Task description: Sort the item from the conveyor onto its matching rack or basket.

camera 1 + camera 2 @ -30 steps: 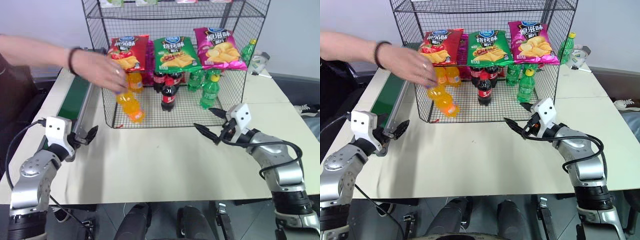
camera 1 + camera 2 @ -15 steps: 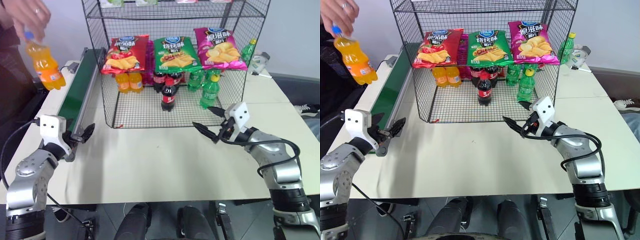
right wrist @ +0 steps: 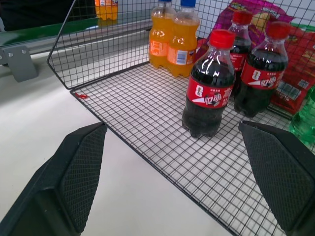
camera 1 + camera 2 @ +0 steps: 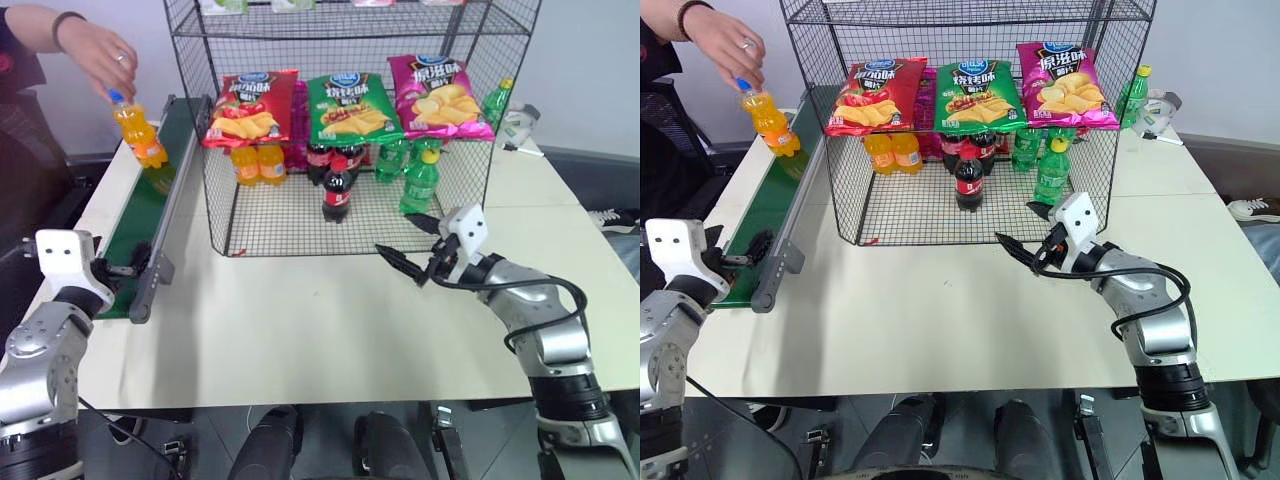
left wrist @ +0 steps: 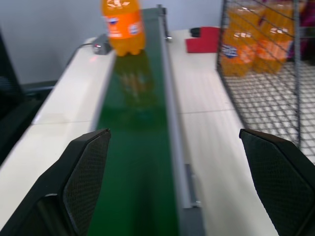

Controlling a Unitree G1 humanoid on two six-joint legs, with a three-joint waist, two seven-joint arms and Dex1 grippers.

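While a person's hand (image 4: 105,52) holds the orange soda bottle (image 4: 138,135) at the conveyor's (image 4: 140,215) far end | sorting not begun | left jaws (image 5: 177,184) wide, empty, at near end | right jaws (image 4: 408,245) wide, empty, by rack (image 4: 470,150) | left: grasp, carry, shelve.

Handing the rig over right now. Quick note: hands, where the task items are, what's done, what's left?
Left hand: open, empty, lined up along the near end of the conveyor.
Right hand: open, empty, in front of the rack, facing the cola bottles.
Orange soda bottle: at the far end of the conveyor, a person's hand on its cap.
Two orange sodas already stand in the rack's back left corner, under the red chip bag.
Done: nothing by the robot yet.
Left: pick up the bottle once released, then probably place it with the orange sodas.
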